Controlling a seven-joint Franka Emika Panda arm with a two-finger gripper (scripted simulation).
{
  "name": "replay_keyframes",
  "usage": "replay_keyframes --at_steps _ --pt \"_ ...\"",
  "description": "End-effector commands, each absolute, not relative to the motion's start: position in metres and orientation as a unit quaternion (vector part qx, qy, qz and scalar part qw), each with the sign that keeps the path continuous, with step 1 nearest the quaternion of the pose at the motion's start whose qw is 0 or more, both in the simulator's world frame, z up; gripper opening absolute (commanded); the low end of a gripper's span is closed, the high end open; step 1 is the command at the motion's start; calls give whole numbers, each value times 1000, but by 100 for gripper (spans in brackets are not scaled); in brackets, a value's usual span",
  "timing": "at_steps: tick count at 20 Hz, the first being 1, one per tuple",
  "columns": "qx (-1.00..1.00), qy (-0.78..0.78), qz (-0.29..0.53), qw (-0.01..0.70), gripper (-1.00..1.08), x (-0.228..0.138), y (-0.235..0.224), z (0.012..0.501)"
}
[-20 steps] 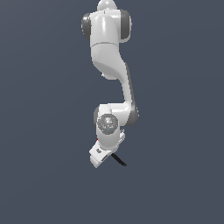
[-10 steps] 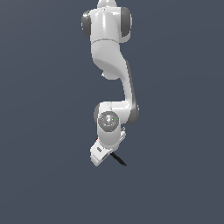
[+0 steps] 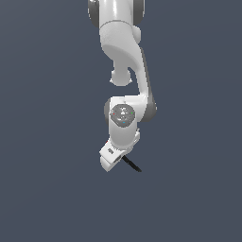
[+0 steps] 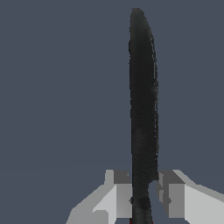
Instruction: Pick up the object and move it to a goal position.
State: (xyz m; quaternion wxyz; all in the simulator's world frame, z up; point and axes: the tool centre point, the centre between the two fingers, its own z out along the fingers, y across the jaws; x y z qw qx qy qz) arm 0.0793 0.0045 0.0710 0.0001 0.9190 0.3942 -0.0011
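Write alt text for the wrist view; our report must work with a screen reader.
A long black knife blade stands between the two grey fingers of the gripper, pointing away from the camera against a plain dark blue-grey background. A sliver of red shows at the blade's base, by the picture's edge.

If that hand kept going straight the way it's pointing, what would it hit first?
Nothing that shows. The hand already holds the knife between its fingers, blade sticking out ahead. Beyond the blade tip both views show only plain grey background, so the way looks free, though depth is hard to judge here.
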Motion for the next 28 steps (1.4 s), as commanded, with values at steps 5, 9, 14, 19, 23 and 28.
replay_keyframes --at_steps 5,9,14,19,23,28 --pt "919 394 0 1 -100 60 22 133" --pt "919 395 -1 1 -100 47 35 176" --pt "919 395 -1 1 -100 30 50 231" --pt "919 395 0 1 -100 17 64 278" --pt "919 395 0 0 -100 10 72 306" --pt "919 395 0 0 -100 5 78 328"
